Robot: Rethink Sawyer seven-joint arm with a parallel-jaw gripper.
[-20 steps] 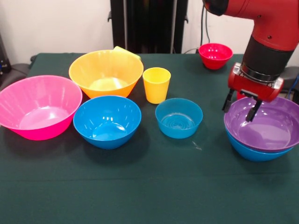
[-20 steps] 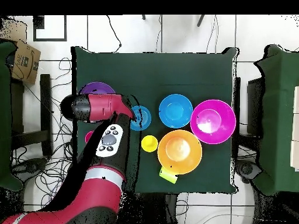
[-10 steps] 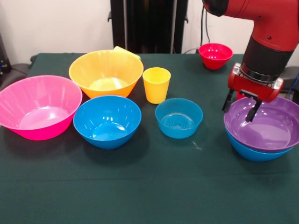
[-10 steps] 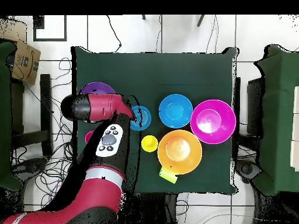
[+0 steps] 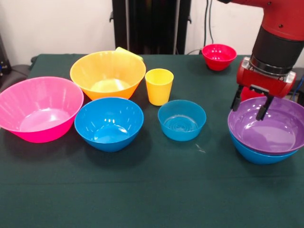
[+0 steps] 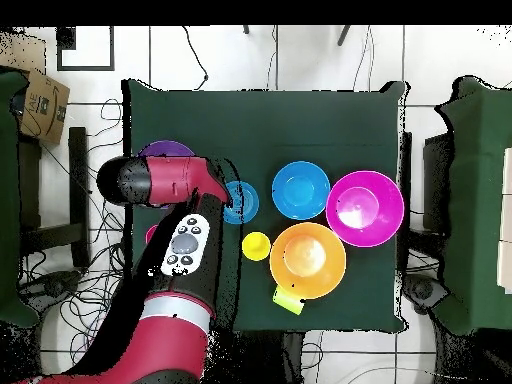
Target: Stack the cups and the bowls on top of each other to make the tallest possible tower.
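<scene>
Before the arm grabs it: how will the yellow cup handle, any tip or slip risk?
The yellow cup looks like thin plastic, so probably light and fairly stiff. It narrows toward the base, so a sideways nudge may tip it. Its glossy wall could slip in the gripper.

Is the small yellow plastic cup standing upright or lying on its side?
Upright. The small yellow plastic cup stands on its base with its open mouth facing up, beside the large orange plastic bowl.
</scene>
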